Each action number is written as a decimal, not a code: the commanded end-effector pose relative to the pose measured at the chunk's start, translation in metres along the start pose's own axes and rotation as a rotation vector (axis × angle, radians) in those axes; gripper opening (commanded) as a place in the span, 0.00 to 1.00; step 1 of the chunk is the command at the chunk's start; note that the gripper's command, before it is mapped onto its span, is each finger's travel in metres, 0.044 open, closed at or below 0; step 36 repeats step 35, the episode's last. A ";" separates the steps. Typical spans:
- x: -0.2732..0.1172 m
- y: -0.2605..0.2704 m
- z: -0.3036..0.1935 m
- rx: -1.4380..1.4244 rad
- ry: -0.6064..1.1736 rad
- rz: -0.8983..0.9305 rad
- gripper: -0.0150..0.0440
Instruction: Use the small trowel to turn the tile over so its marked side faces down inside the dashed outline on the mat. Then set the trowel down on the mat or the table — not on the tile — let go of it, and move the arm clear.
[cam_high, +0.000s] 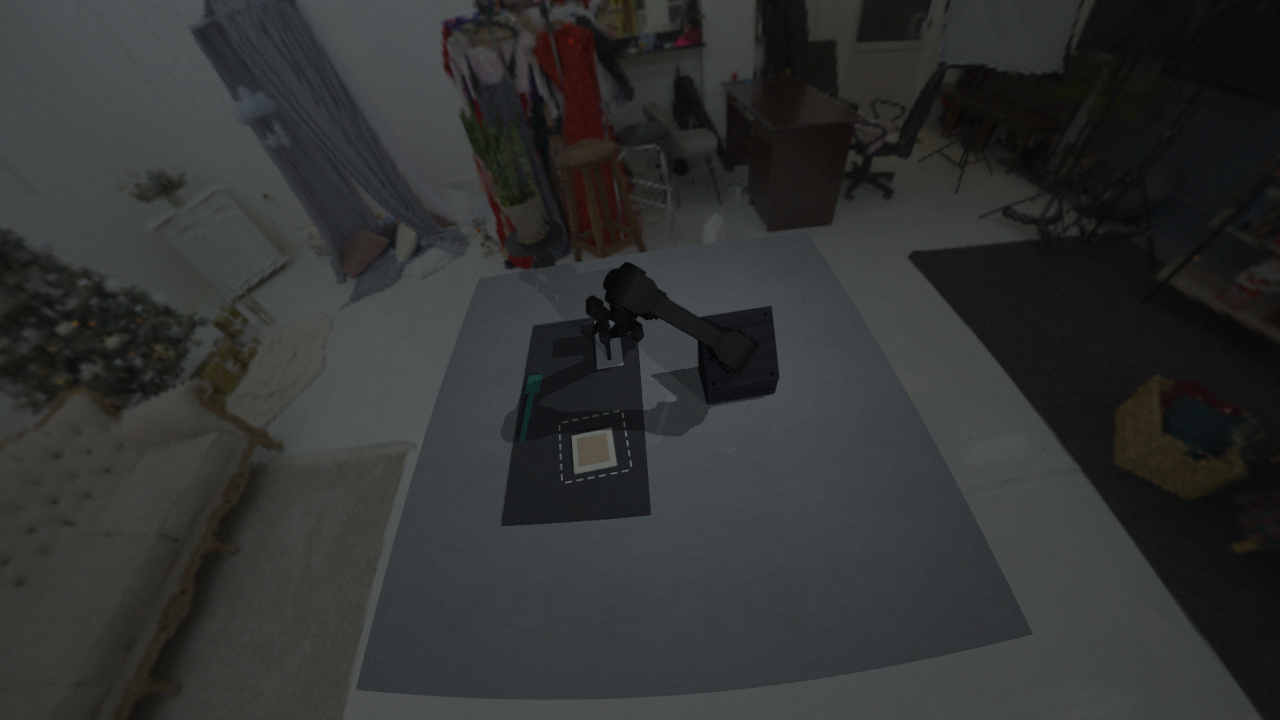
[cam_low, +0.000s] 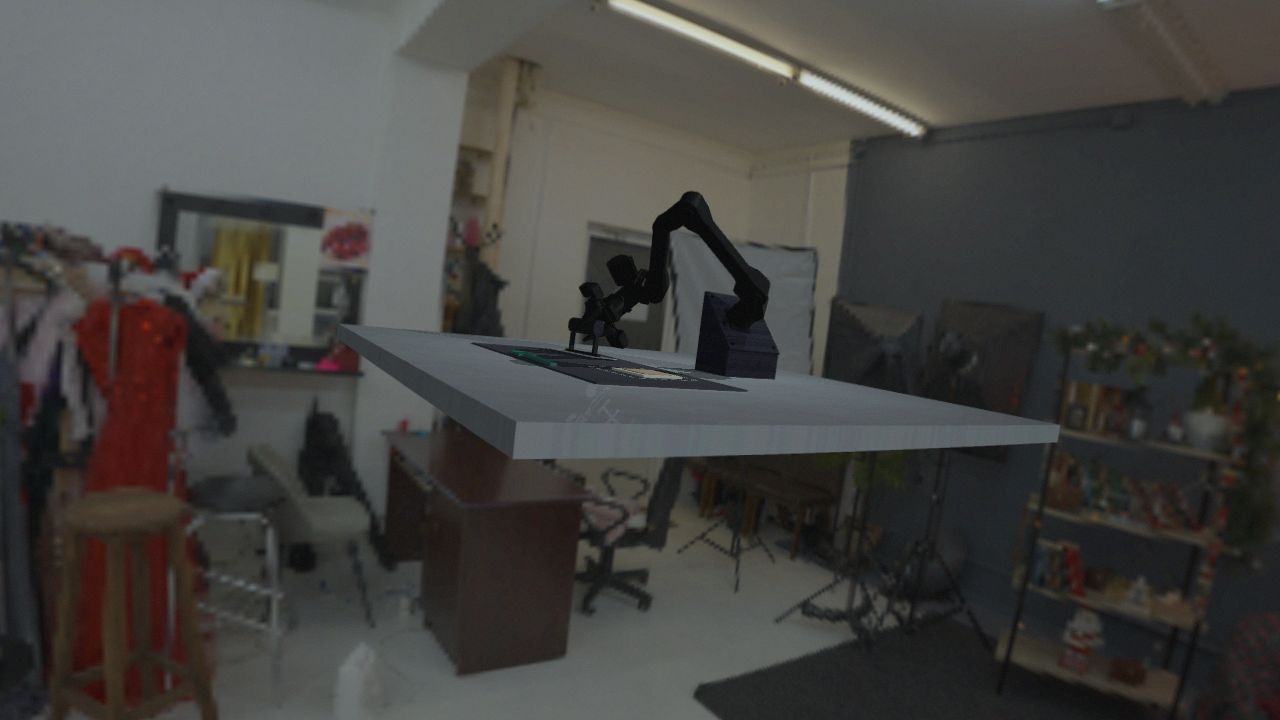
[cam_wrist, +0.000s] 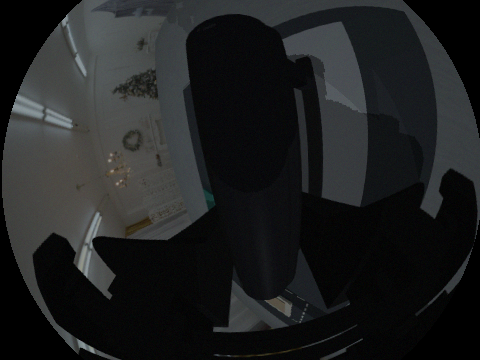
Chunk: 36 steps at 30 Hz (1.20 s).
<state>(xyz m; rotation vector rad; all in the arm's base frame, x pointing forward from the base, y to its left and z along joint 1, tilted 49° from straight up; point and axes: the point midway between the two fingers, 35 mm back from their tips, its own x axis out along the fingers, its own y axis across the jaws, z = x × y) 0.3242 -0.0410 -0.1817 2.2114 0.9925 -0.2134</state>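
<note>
The tile (cam_high: 593, 450) (cam_low: 648, 373) (cam_wrist: 280, 305) lies flat inside the dashed outline (cam_high: 590, 417), with a peach square and a pale border facing up. My gripper (cam_high: 612, 338) (cam_low: 583, 347) (cam_wrist: 256, 196) is shut on the dark handle of the small trowel (cam_high: 615, 361) (cam_wrist: 345, 150) over the far part of the dark mat (cam_high: 572, 503). The trowel's light grey blade is low and looks about level, away from the tile. Whether the blade touches the mat is too small to tell. The handle and fingers hide much of the wrist view.
A teal flat tool (cam_high: 526, 416) (cam_low: 535, 359) lies along the left part of the mat, beyond the outline's left side. The arm's dark base block (cam_high: 741, 386) (cam_low: 733, 358) stands on the grey table (cam_high: 760, 555), to the right of the mat.
</note>
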 end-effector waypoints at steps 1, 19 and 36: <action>0.001 0.001 0.002 0.001 -0.005 0.003 0.52; -0.010 0.001 0.004 -0.002 -0.011 -0.003 0.76; -0.073 0.008 0.003 -0.003 -0.017 -0.006 0.76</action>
